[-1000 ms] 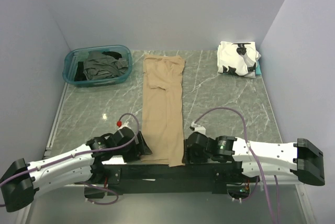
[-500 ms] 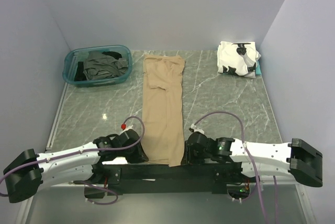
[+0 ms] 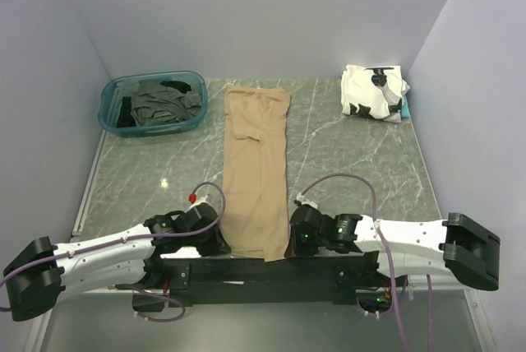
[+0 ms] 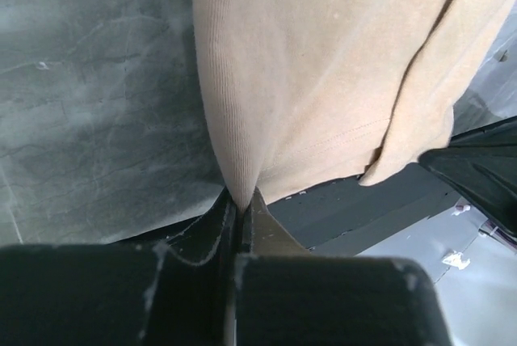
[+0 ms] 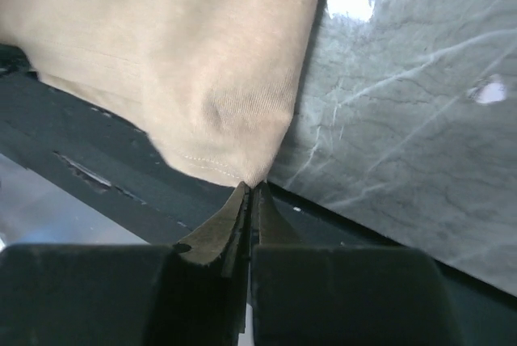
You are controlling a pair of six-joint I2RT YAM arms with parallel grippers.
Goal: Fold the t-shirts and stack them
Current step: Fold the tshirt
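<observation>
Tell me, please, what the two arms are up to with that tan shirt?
The tan t-shirt lies down the middle of the table as a long narrow strip. The left gripper is shut on its near left corner, the right gripper on its near right corner. A white shirt with black patches sits folded at the far right; dark shirts lie in the teal bin, far left.

The left claw and right claw have drawn in to pinch the near corners of the tan t-shirt.
</observation>
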